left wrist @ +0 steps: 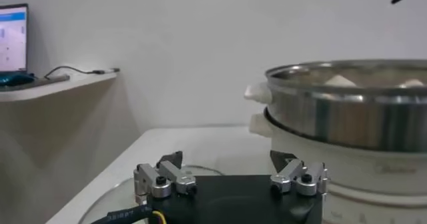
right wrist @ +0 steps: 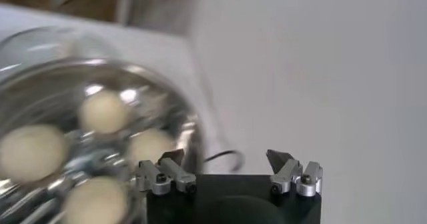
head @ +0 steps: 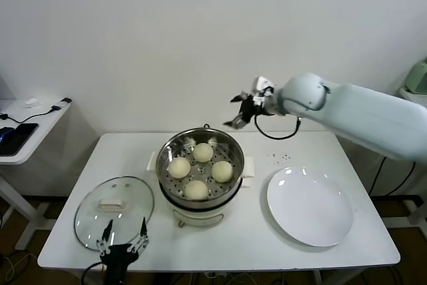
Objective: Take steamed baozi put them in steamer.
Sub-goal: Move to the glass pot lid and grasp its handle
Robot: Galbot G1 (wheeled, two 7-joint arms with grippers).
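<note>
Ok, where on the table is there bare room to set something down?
Free: the near edge in front of the steamer, between the glass lid and the plate; also the far right corner behind the plate. The plate itself is bare. Crowded: the steamer holds four buns, and the left gripper hangs over the lid's near edge.

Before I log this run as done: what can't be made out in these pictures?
- Head view: round steel steamer's cream base back, hidden under its rim.
- Left wrist view: cream-white baozi show only tips above the steamer wall.
- Right wrist view: one baozi is cut off at the picture's edge.
</note>
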